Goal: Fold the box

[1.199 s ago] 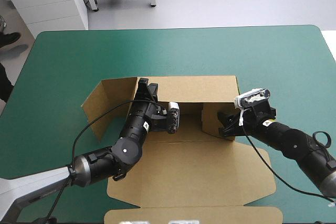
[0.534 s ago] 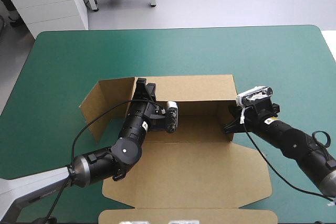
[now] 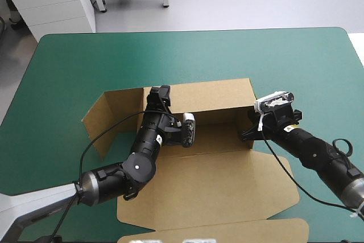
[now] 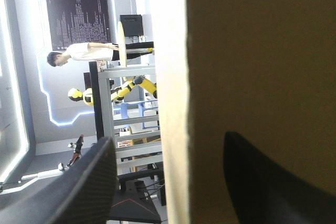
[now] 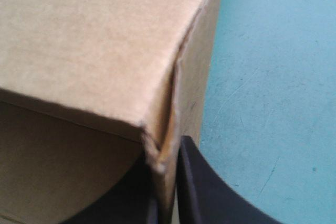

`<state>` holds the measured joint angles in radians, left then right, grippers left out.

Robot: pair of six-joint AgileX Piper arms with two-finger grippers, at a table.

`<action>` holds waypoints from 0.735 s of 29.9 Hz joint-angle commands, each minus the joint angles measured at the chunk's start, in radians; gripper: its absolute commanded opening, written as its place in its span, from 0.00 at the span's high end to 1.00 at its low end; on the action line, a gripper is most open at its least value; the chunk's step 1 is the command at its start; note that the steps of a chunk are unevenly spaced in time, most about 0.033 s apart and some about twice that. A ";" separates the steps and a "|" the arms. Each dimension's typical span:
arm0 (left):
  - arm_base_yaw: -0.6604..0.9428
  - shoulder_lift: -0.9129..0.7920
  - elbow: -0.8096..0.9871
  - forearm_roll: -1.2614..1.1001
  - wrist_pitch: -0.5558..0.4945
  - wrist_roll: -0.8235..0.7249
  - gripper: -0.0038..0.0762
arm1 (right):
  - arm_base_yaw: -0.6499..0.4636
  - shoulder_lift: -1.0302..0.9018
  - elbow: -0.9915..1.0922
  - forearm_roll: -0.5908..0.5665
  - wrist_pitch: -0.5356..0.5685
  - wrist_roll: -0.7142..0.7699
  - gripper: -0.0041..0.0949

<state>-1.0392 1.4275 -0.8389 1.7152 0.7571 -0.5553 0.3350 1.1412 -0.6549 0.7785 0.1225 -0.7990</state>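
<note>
Okay, your right gripper (image 5: 167, 182) pinches brown cardboard box (image 3: 210, 180) corner, 2 o'clock; left gripper (image 4: 168, 142) spread, straddling back wall, 11 o'clock.

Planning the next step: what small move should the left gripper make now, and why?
Probably close the left gripper on the box, at its back wall: it stands open astride the wall's top edge, while the right gripper is shut on the right corner.
</note>
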 commanded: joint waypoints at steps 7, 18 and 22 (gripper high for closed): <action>-0.143 -0.031 -0.022 0.088 0.231 -0.001 0.40 | 0.000 0.100 -0.090 0.015 -0.171 -0.010 0.96; -0.275 -0.031 -0.022 0.088 0.331 0.044 0.41 | -0.001 0.278 -0.270 0.011 -0.211 -0.010 0.96; -0.305 -0.031 -0.022 0.088 0.341 0.079 0.41 | -0.001 0.299 -0.297 0.011 -0.235 -0.010 0.96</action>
<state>-1.3205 1.4275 -0.8389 1.6997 1.0355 -0.4943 0.3375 1.4533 -0.9095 0.8005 -0.0418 -0.7991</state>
